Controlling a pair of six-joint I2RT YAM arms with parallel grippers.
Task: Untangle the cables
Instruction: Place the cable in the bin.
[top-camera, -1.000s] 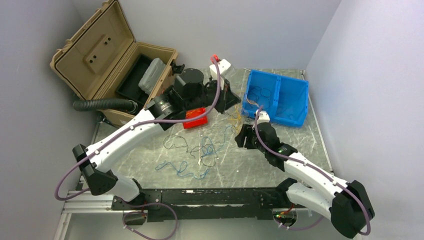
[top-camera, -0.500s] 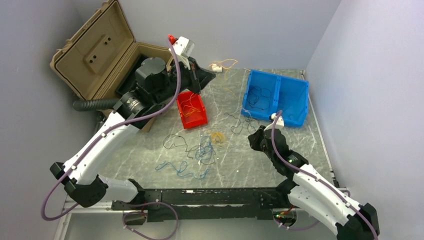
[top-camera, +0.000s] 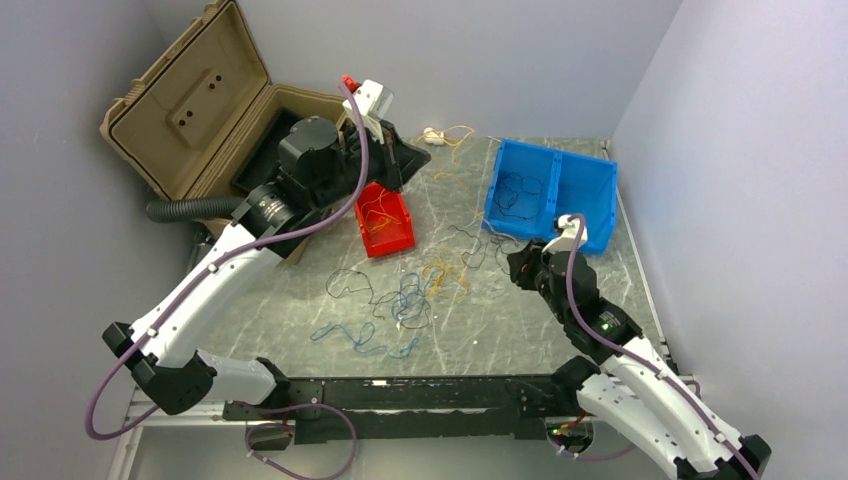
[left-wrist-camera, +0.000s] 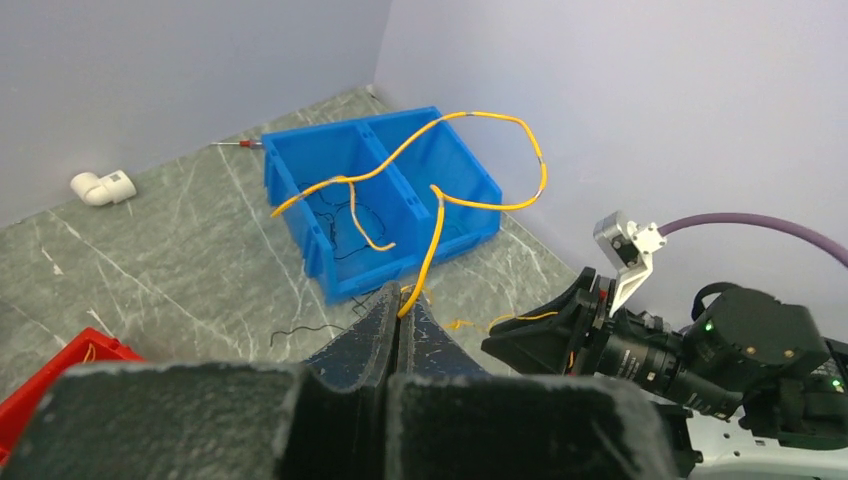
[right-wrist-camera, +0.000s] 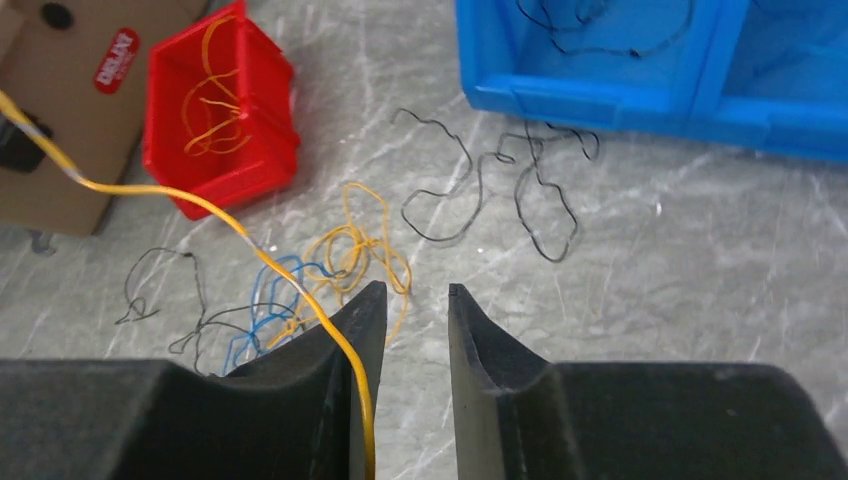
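Note:
My left gripper (top-camera: 418, 156) is raised over the back of the table, shut on a long yellow cable (left-wrist-camera: 480, 118) that loops up in front of it in the left wrist view (left-wrist-camera: 404, 308). The same cable (right-wrist-camera: 200, 200) runs to my right gripper (right-wrist-camera: 415, 300) and lies along the inner face of its left finger; its jaws stand apart. The right gripper (top-camera: 515, 265) hovers near the blue bin (top-camera: 590, 235). A tangle of blue and dark cables (top-camera: 410, 300) lies mid-table with yellow loops (top-camera: 445, 272) beside it. A dark strand (right-wrist-camera: 530, 190) lies by the bin.
A red bin (top-camera: 400, 240) holds yellow cables; the blue bin (right-wrist-camera: 600, 100) holds dark ones. A loose blue strand (top-camera: 365, 340) lies toward the front. An open tan case (top-camera: 200, 110) and a black ribbed hose (top-camera: 200, 208) sit back left. A white pipe elbow (top-camera: 432, 135) lies at the back.
My left gripper rose from beside the red bin up and to the back left, drawing the yellow cable out. My right gripper moved right, toward the blue bin. The yellow loops spread on the table.

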